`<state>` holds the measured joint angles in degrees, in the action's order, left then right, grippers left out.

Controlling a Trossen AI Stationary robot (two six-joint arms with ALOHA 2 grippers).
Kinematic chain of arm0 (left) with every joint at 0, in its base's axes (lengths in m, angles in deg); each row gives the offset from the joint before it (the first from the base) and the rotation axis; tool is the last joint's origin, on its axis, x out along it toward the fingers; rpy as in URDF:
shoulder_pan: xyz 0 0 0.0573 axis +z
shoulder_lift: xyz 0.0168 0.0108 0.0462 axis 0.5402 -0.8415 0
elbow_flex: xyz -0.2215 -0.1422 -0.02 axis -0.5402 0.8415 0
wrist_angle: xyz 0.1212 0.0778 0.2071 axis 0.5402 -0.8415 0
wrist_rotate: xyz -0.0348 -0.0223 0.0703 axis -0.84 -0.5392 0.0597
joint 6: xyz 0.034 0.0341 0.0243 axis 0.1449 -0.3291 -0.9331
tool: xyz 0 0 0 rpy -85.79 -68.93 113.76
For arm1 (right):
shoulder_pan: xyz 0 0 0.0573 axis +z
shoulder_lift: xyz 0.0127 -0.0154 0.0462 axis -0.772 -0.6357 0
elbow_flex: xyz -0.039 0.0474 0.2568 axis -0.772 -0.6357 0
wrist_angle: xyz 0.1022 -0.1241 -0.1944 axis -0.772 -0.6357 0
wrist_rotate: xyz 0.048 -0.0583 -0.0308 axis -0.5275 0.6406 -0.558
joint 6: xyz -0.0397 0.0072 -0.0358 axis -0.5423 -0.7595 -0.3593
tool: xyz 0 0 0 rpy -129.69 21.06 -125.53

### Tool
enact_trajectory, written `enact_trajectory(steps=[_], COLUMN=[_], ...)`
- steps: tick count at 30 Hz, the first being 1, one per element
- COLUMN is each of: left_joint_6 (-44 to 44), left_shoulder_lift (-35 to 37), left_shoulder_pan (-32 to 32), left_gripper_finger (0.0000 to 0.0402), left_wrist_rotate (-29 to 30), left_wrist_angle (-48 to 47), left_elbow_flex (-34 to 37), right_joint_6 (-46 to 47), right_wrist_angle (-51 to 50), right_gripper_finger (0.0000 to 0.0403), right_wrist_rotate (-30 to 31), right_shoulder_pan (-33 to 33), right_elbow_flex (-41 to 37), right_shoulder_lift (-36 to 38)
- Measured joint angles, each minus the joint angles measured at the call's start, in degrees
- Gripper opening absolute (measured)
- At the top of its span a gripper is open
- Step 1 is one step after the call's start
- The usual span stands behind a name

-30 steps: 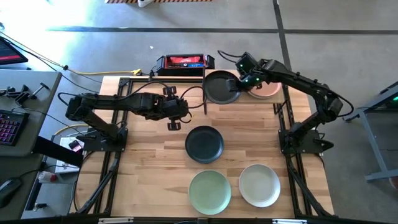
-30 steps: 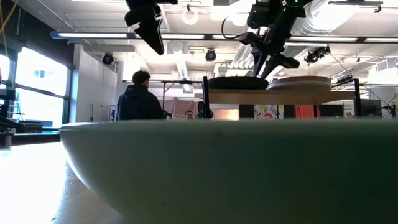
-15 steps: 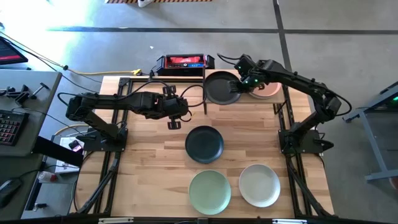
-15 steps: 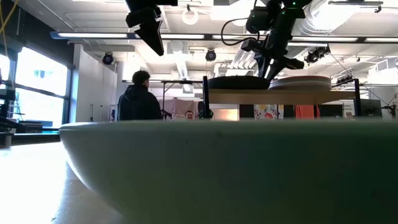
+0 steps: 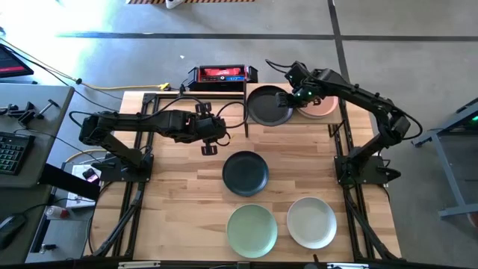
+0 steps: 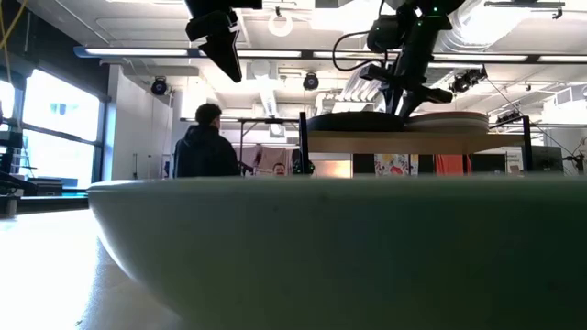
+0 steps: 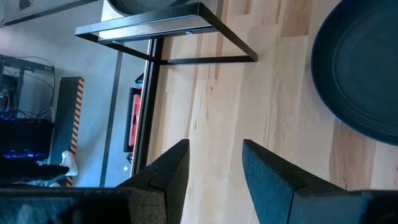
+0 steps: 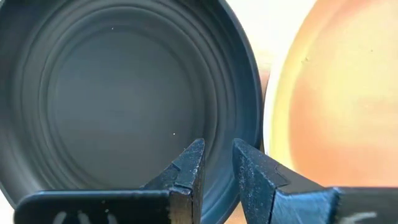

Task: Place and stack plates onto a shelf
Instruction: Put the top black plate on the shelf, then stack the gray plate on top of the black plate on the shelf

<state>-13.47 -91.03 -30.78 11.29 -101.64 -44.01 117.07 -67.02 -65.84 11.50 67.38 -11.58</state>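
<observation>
Light wood makes up the shelf point(image 5: 291, 119), whose long side runs across the far edge of the table, and we see a black plate point(image 5: 269, 104) and a peach plate point(image 5: 321, 107) lying flat on it side by side. Our right gripper point(image 8: 214, 163) hangs over the black plate's rim nearest the peach one, fingers narrowly apart and holding nothing. Our left gripper point(image 7: 214, 163) waits just left of the shelf, also parted and empty.

Right end effector point(image 6: 410, 94) above shelf point(image 6: 404, 142); person point(image 6: 206, 147) behind.

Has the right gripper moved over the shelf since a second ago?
Yes. In the high view the right gripper has shifted slightly right, from over the black plate toward the peach plate on the shelf.
</observation>
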Motion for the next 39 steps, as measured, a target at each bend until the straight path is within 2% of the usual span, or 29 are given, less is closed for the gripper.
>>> enact_trajectory(steps=[5,10,14,17,19,26,32,39], left_joint_6=[0.0,0.5,4.35,8.18,9.96,11.02,10.99,10.98], left_shoulder_lift=[0.0,0.0,0.0,0.0,0.0,0.0,0.0,-0.02], left_shoulder_pan=[0.0,0.0,0.0,0.0,-0.04,0.15,0.17,0.2], left_gripper_finger=[0.0136,0.0136,0.0136,0.0136,0.0136,0.0136,0.0135,0.0135], left_wrist_rotate=[0.0,-0.8,-6.62,-11.4,-12.39,-12.39,-12.41,-12.45], left_wrist_angle=[0.0,-0.37,-0.88,-0.96,-1.56,-5.29,-5.9,-5.89], left_elbow_flex=[0.0,0.0,0.0,0.0,0.0,0.01,0.02,0.02], right_joint_6=[-2.0,-6.24,-6.68,-6.64,-5.83,-1.05,-0.07,3.26], right_wrist_angle=[1.13,0.73,-2.42,-6.28,-9.39,-15.81,-16.06,-14.99], right_gripper_finger=[0.0076,0.0076,0.0076,0.0076,0.0076,0.0076,0.0076,0.0076], right_wrist_rotate=[-1.07,-8.34,-14.76,-18.73,-19.58,-15.85,-10.57,-7.29], right_shoulder_pan=[0.0,0.12,2.11,5.79,9.38,25.37,39.47,51.84], right_elbow_flex=[0.0,1.57,4.8,6.9,7.92,8.55,8.22,1.2], right_shoulder_lift=[0.12,1.66,3.45,4.95,6.06,8.77,8.63,8.52])
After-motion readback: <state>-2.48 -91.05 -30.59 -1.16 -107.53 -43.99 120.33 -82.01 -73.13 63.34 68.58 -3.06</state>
